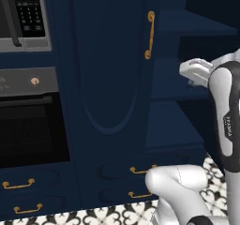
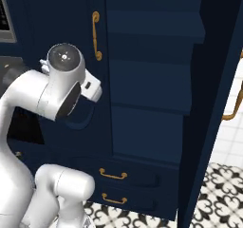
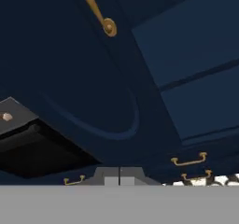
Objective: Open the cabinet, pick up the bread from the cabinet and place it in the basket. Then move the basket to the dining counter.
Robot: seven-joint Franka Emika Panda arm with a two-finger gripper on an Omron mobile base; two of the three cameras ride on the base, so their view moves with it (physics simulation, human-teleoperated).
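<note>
The tall navy cabinet point(image 1: 108, 55) stands in front of me. Its left arched door is closed, with a long brass handle point(image 1: 150, 34) point(image 2: 96, 34) point(image 3: 98, 15). The right door point(image 2: 218, 80) is swung wide open, and its handle point(image 2: 232, 110) faces outward. Bare navy shelves point(image 2: 152, 80) point(image 3: 196, 64) show inside. My gripper point(image 3: 119, 177) is shut with nothing between its tips. It hovers in front of the closed left door and points down and inward. The bread, the basket and the dining counter are out of view.
A built-in oven point(image 1: 28, 125) and a microwave point(image 1: 23, 13) sit to the left of the cabinet. Below the cabinet are low navy drawers with short brass handles point(image 1: 140, 170) point(image 2: 113, 175). The open door juts out on the right over the patterned tile floor point(image 2: 218, 189).
</note>
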